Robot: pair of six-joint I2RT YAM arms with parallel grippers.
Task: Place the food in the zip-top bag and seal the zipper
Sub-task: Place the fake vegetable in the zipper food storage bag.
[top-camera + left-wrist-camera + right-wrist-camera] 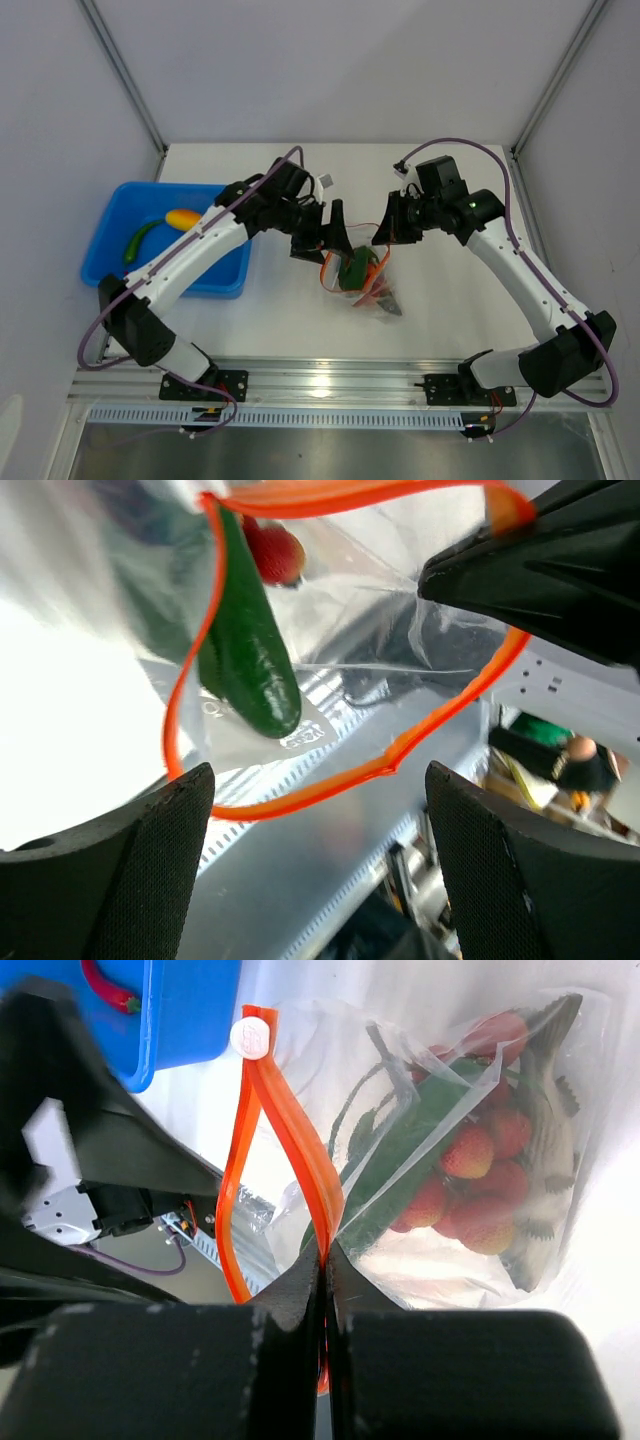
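Blue tray [215,278], far left: mango [181,217] and slim pepper [140,240] inside, not yet bagged. Left gripper [322,238]: fingers spread wide, empty, at bag mouth. Zip-top bag [368,283], mid-table: dark pepper [250,660], red pieces [470,1150] inside; zipper [296,1142] gaping. Right gripper [323,1270]: fingers pinching zipper strip. Recommended: hold mouth open, load tray items, then seal.

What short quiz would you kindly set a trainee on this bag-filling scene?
1. True or false: the right pincer is shut on the orange zipper of the bag.
2. What lies in the blue tray? A) a yellow mango B) a spoon C) a cup
3. Fill in: the left pincer is ___ (open or shut).
Key: 1 true; 2 A; 3 open.
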